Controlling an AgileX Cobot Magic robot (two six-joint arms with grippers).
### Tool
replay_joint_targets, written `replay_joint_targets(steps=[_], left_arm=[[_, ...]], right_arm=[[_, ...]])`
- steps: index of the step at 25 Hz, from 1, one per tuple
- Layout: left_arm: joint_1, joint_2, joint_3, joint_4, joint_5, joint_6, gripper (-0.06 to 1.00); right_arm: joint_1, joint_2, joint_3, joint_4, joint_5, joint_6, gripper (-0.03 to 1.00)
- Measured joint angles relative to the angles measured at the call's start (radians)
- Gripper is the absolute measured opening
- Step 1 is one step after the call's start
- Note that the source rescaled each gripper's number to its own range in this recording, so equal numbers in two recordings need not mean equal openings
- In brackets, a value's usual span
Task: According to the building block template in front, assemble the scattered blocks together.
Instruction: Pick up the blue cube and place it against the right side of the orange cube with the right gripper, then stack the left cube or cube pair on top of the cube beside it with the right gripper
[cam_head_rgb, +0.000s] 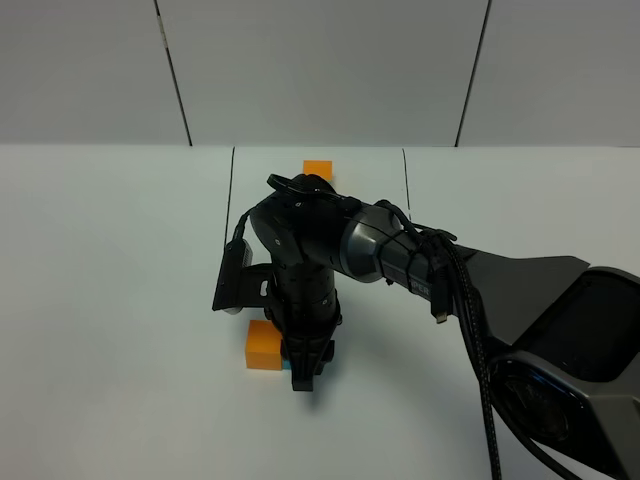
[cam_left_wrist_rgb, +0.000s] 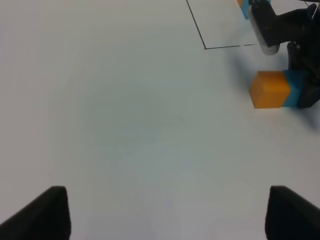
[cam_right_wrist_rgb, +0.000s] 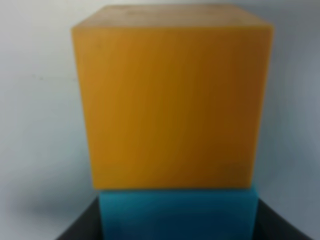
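The right claw (cam_head_rgb: 303, 378) pinches the matte cyan cube (cam_right_wrist_rgb: 177, 215), which sits flush against the plain orange cube (cam_head_rgb: 263, 346) on the white desk (cam_head_rgb: 110, 300). The left claw (cam_left_wrist_rgb: 167, 202) hangs spread. Past the arm, between thin black lines (cam_head_rgb: 232, 200), sits the template (cam_head_rgb: 318, 168), with only its orange half showing. Behind is a pale panelled wall (cam_head_rgb: 320, 60).

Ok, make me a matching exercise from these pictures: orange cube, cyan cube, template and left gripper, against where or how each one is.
1. loose orange cube
2. loose cyan cube
3. template
4. left gripper

a. held in the right gripper
b. inside the drawn outline
c. open, nothing between its fingers
d. ungripped, touching its neighbour cube

Pairs: 1-d, 2-a, 3-b, 4-c.
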Motion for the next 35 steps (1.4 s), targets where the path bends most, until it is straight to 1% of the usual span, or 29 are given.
replay_joint_targets(steps=[4, 11, 19, 20, 21, 22, 23, 25, 26, 27, 28, 29, 30, 35], left_arm=[[0.0, 0.0, 0.0, 0.0, 0.0, 0.0, 0.68], [0.0, 0.0, 0.0, 0.0, 0.0, 0.0, 0.68], [0.0, 0.0, 0.0, 0.0, 0.0, 0.0, 0.68], [0.0, 0.0, 0.0, 0.0, 0.0, 0.0, 0.68], [0.0, 0.0, 0.0, 0.0, 0.0, 0.0, 0.68], [0.0, 0.0, 0.0, 0.0, 0.0, 0.0, 0.68], [0.0, 0.0, 0.0, 0.0, 0.0, 0.0, 0.68], [0.0, 0.0, 0.0, 0.0, 0.0, 0.0, 0.68], [0.0, 0.0, 0.0, 0.0, 0.0, 0.0, 0.68], [0.0, 0.0, 0.0, 0.0, 0.0, 0.0, 0.68], [0.0, 0.0, 0.0, 0.0, 0.0, 0.0, 0.68], [0.0, 0.0, 0.0, 0.0, 0.0, 0.0, 0.68], [0.0, 0.0, 0.0, 0.0, 0.0, 0.0, 0.68], [0.0, 0.0, 0.0, 0.0, 0.0, 0.0, 0.68]], right_arm=[[0.0, 0.0, 0.0, 0.0, 0.012, -0.03, 0.0], [0.0, 0.0, 0.0, 0.005, 0.031, -0.038, 0.0], [0.0, 0.0, -0.004, 0.041, 0.056, -0.064, 0.0], [0.0, 0.0, -0.007, 0.05, 0.057, -0.066, 0.03], [0.0, 0.001, -0.012, 0.065, 0.058, -0.068, 0.09], [0.0, 0.002, -0.02, 0.072, 0.059, -0.068, 0.18], [0.0, 0.002, -0.028, 0.079, 0.059, -0.068, 0.32], [0.0, 0.002, -0.052, 0.079, 0.06, -0.06, 0.63], [0.0, 0.002, -0.066, 0.079, 0.06, -0.051, 0.76], [0.0, 0.002, -0.078, 0.079, 0.06, -0.039, 0.89], [0.0, 0.002, -0.091, 0.079, 0.06, -0.026, 0.96], [0.0, 0.002, -0.106, 0.073, 0.059, -0.015, 0.99], [0.0, 0.002, -0.117, 0.07, 0.059, -0.003, 1.0], [0.0, -0.011, -0.149, 0.062, 0.059, 0.091, 1.0]])
